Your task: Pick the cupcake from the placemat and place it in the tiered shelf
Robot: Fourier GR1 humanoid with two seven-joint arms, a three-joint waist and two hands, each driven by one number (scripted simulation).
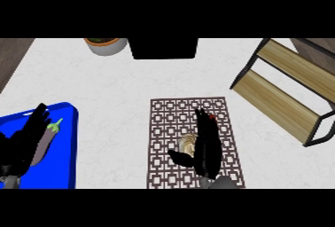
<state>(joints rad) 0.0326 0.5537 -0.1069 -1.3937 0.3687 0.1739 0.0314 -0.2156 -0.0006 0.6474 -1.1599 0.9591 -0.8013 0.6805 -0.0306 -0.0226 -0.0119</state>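
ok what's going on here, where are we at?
The right hand is over the placemat, open, with its fingers alongside the cupcake and not yet closed on it. The cupcake sits on the mat, and the tiered shelf stands off to the right. The left hand rests open over the blue tray, by the eggplant.

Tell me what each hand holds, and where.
Nothing is held. The right hand is open beside the cupcake; the left hand is open over the tray.

A kitchen: white marbled counter (118,88), patterned placemat (177,111), eggplant (44,142) on a blue tray (65,173), wooden tiered shelf (281,88).
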